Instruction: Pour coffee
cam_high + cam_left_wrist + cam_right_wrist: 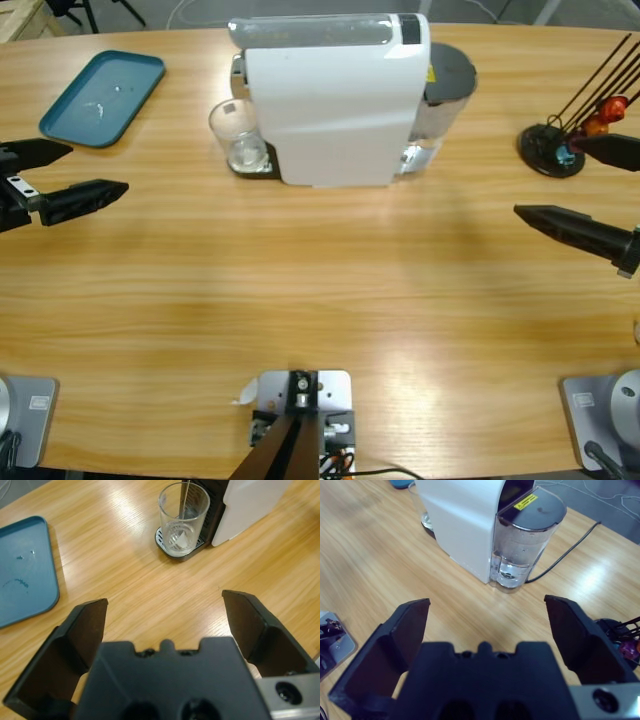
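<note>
A white coffee machine [335, 100] stands at the table's far middle, with a clear water tank [525, 545] at its back. A clear glass [238, 135] sits on the machine's drip tray [175, 550] under the spout; a thin stream runs into the glass [182, 517] in the left wrist view. My left gripper [85, 172] is at the left edge, open and holding nothing, well short of the glass. My right gripper [560, 185] is at the right edge, also open, with nothing between its jaws.
A teal tray [102, 97] lies at the far left. A black capsule stand [552, 150] with thin rods and coloured capsules is at the far right, close to my right gripper. A black power cord [570, 550] runs behind the machine.
</note>
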